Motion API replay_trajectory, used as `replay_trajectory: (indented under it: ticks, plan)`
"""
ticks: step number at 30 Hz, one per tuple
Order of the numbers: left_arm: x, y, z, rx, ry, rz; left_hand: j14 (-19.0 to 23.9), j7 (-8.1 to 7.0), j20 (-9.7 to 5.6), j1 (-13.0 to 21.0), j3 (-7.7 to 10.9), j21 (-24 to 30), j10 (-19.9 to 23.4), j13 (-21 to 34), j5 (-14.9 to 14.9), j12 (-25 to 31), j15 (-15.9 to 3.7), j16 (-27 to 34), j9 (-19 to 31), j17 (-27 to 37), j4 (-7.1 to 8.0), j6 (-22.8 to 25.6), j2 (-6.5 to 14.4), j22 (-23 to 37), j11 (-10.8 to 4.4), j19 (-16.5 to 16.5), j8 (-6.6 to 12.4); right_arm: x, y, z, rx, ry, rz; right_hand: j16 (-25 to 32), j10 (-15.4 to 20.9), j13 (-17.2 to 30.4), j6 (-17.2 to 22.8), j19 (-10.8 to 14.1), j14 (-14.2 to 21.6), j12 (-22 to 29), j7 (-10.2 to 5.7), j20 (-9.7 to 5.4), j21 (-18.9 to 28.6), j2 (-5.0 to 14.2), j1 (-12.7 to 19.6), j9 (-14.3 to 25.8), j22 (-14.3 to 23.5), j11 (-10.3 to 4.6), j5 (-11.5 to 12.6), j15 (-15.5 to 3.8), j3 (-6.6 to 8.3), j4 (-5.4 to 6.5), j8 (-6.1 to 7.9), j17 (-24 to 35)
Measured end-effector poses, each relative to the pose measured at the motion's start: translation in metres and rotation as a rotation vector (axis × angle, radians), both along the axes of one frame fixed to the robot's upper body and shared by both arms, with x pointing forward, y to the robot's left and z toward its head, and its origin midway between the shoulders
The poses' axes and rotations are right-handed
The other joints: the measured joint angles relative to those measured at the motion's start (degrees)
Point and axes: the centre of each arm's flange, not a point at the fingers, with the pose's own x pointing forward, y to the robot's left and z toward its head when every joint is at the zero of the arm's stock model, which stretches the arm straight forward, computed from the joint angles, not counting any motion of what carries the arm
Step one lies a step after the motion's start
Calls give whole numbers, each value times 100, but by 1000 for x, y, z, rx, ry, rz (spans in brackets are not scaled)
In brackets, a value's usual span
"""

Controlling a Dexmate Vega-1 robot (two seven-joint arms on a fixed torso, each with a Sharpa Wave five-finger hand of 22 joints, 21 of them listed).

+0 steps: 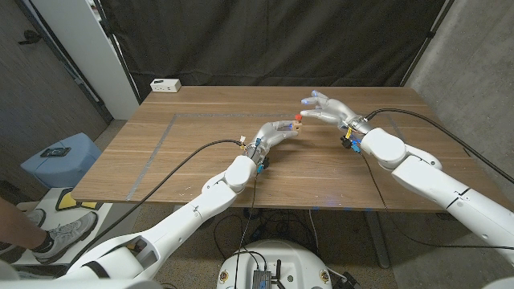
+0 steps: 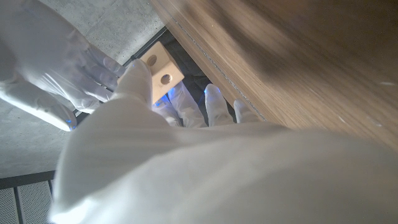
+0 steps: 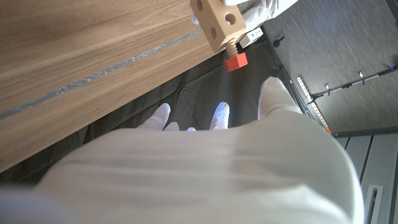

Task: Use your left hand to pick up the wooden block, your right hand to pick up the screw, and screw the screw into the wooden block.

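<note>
A white box (image 1: 165,84) sits at the wooden table's (image 1: 201,160) far left corner. The left hand (image 1: 277,133) pinches one wooden block (image 1: 291,126) above mid-table, one red-headed screw (image 1: 298,117) already seated in it. Just right, the right hand (image 1: 328,107) hovers spread, holding nothing. Black curtain (image 1: 265,40) hangs behind.

The counter (image 1: 201,152) is brown wood grain crossed by a pale grey line. The wooden block (image 3: 219,20) is light tan, and the screw (image 3: 235,61) in it has a red head. Both hands, left (image 1: 277,134) and right (image 1: 328,108), wear white gloves. A white box (image 1: 165,84) sits at the far left corner, before a black curtain (image 1: 273,40).
</note>
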Motion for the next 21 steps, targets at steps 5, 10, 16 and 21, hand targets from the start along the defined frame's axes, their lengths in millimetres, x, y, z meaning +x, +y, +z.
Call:
replay_trajectory:
  ticks: [5,10,16,21]
  plan:
    - [0,0,0,1,-1,-1,0,0,0,0,0,0,0,0,0,0,0,0,-1,0,-1,-1,0,0,0,0,0,-6,-2,14,-72,-16,-25,0,1,0,55,20,60,0,55,20,29,14,134,-27,0,0,44,59,56,-56,0,0]
    - [0,0,0,4,-1,-1,0,0,0,0,-1,0,0,0,0,0,0,0,-4,0,-1,-1,0,0,0,0,-1,-9,-3,26,-161,-16,-55,0,1,0,93,33,60,0,92,33,29,42,167,-27,0,0,88,59,90,-90,0,0]
    - [0,0,0,7,-2,-1,0,-7,0,0,-5,0,0,-1,0,0,0,0,-3,0,-5,-9,0,0,0,0,-3,-11,-1,38,-253,-8,-76,0,1,0,115,32,90,0,70,33,29,36,218,-53,0,0,127,89,128,-127,0,1]
    - [0,0,0,11,-4,-1,0,15,0,0,-6,0,0,3,0,0,0,0,0,0,-6,13,0,0,0,0,-4,-13,2,46,-320,2,-85,0,1,0,134,30,59,0,90,35,29,53,278,-53,0,0,163,120,151,-151,0,1]
